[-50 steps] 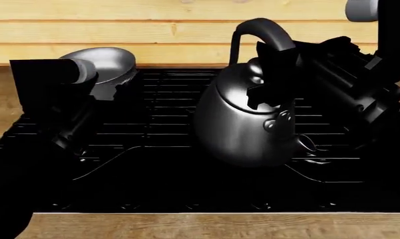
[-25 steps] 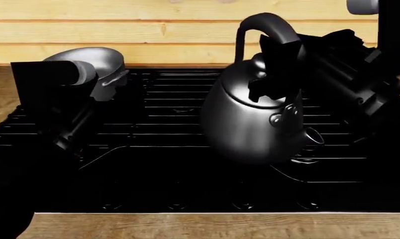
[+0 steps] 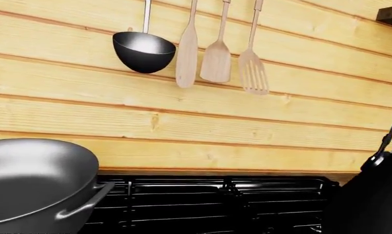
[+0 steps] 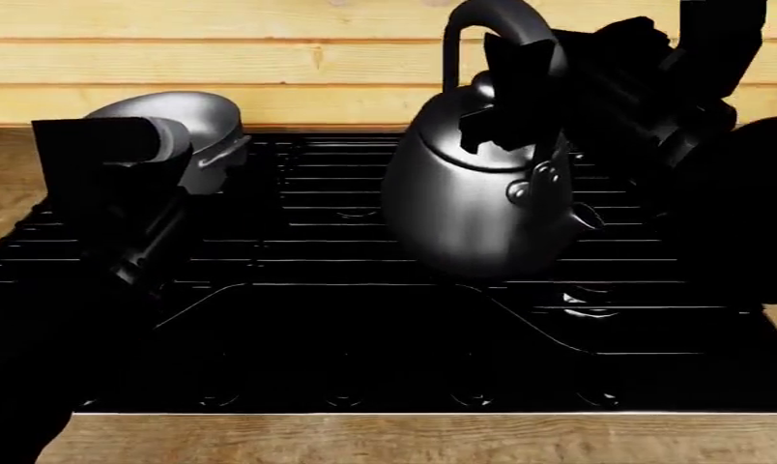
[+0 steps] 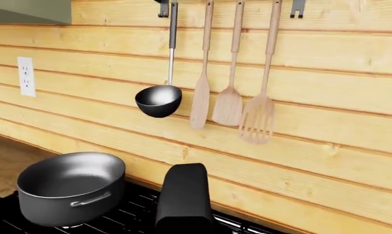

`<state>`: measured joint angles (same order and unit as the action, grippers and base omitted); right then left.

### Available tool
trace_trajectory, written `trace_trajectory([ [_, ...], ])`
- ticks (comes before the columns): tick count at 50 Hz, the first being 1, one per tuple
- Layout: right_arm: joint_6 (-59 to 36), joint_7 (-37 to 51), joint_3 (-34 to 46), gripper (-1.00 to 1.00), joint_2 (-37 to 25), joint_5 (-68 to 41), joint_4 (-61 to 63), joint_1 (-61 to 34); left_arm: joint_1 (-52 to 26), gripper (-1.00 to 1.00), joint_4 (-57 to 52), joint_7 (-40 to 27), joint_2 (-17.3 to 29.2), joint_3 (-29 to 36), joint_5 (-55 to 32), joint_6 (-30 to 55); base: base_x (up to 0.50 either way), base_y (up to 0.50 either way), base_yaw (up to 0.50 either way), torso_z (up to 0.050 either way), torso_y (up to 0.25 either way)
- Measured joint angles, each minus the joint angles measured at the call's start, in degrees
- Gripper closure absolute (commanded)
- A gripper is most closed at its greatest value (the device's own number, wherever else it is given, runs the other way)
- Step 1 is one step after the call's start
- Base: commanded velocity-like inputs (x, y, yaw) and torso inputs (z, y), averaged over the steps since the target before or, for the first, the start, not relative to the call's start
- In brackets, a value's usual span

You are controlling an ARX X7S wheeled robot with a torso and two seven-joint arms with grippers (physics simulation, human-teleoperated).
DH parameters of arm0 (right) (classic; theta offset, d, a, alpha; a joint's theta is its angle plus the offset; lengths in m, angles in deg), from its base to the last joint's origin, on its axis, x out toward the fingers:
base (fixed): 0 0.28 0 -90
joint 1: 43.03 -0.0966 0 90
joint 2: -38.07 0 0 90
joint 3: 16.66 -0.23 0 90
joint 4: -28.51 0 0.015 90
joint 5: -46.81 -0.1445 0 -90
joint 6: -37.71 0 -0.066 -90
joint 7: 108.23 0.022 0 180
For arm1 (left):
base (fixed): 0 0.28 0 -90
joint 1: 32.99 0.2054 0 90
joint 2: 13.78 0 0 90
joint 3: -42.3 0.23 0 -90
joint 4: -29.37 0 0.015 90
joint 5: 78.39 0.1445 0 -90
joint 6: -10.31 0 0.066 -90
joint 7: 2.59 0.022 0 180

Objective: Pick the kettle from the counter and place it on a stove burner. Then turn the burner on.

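The dark-steel kettle (image 4: pixel 473 208) hangs tilted over the black stove grates (image 4: pixel 337 319), right of centre, spout toward the front right. My right gripper (image 4: pixel 524 92) is shut on its arched black handle, which fills the near part of the right wrist view (image 5: pixel 183 195). A burner (image 4: pixel 589 302) shows just below and right of the kettle. My left gripper (image 4: pixel 137 261) hangs dark over the stove's left side, its jaws lost in shadow. The brown counter (image 4: pixel 427 440) runs along the front edge.
An open grey saucepan (image 4: pixel 202 116) (image 5: pixel 69 187) (image 3: pixel 33 180) sits on the back left burner. A ladle (image 5: pixel 158 100) and wooden utensils (image 5: pixel 228 105) hang on the plank wall. Small glinting knobs (image 4: pixel 343 396) line the stove's front.
My right gripper has lifted the kettle higher and slightly back and left over the grates. The left arm has stayed almost still.
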<state>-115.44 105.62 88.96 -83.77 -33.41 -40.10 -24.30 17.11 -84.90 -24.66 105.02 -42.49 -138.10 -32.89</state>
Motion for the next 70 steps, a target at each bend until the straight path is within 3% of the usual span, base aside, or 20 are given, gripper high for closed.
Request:
trace_trajectory([
  [26, 13.0, -17.4, 12.9, 1.0, 7.5, 21.4, -15.9, -6.3, -0.2, -1.0, 2.2, 1.1, 0.0, 0.9, 1.4, -1.2, 0.0, 0.0, 0.0, 0.0, 0.002],
  [55, 34.7, -35.8, 22.4, 1.0, 23.1, 38.5, -55.7, -17.0, -1.0, -1.0, 4.5, 1.8, 0.3, 1.0, 1.9, -2.1, 0.0, 0.0, 0.0, 0.001, 0.002],
  [62, 41.2, -39.6, 25.2, 1.0, 27.3, 39.7, -68.8, -19.6, -0.8, -1.0, 5.3, 2.2, 0.3, 1.0, 2.2, -2.6, 0.0, 0.0, 0.0, 0.0, 0.003],
  [70, 47.8, -41.2, 35.5, 1.0, 29.8, 31.8, -79.2, -22.2, -0.7, -1.0, 5.3, 1.8, 0.5, 0.7, 2.0, -2.7, 0.0, 0.0, 0.0, 0.001, 0.003],
])
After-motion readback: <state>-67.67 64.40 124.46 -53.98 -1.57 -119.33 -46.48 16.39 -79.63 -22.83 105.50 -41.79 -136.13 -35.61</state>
